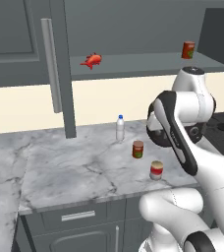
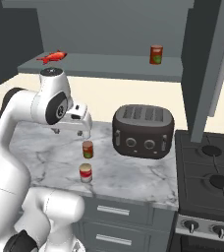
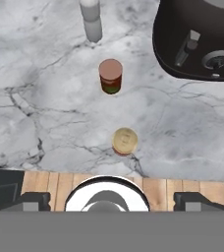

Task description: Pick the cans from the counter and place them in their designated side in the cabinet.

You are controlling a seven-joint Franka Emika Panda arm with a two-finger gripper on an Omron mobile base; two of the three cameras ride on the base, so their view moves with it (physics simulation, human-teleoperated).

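Both cans sit on the marble counter (image 1: 74, 172), not yet picked: dark red can (image 1: 138, 149) behind, cream-white can (image 1: 156, 170) near the front edge. Gripper (image 2: 86, 129) hangs above them, empty; fingers (image 3: 35, 201) stand wide apart. Risks: descending on the red can, a finger clips the cream one and tips it off the edge. Bottle (image 1: 120, 129) and toaster (image 2: 143, 130) crowd the sides. Cabinet shelf (image 2: 109, 69) already holds a can (image 2: 156, 54) and a red fish (image 2: 52, 57); wrong side is easy.

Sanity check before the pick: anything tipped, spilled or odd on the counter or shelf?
Nothing tipped or spilled. Both cans, the bottle and the shelf can stand upright. One oddity: a red fish lies on the cabinet shelf.
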